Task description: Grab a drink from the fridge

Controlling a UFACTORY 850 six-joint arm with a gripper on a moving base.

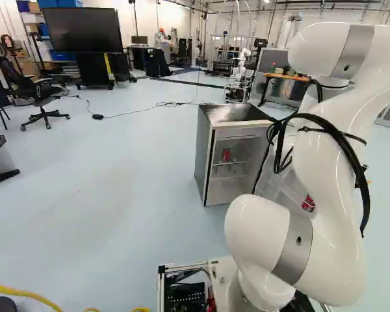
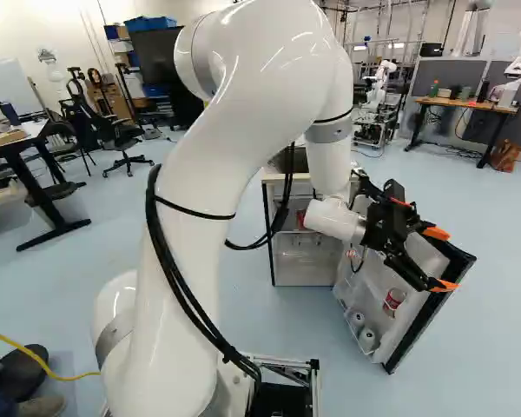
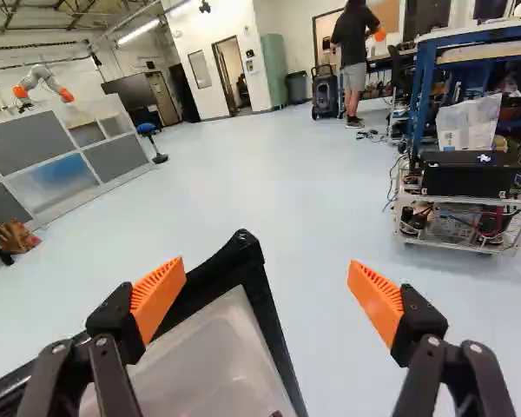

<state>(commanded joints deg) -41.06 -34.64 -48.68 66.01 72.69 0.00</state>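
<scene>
In the left base view, the fridge [image 1: 205, 156] stands open, a red can [image 1: 226, 155] on a shelf inside (a second red can [image 1: 308, 203] shows past the white arm [image 1: 335, 188]). In the right base view, that second can sits in the swung-out door [image 2: 421, 323], below the gripper [image 2: 440, 259]. In the wrist view, the gripper [image 3: 265, 271] is spread wide, holding nothing, the door's corner between its orange pads [image 3: 159, 295].

A pale blue floor [image 1: 117, 169] runs back to white walls [image 3: 234, 26], a black office chair [image 1: 40, 92] and a wide dark screen [image 1: 84, 29].
</scene>
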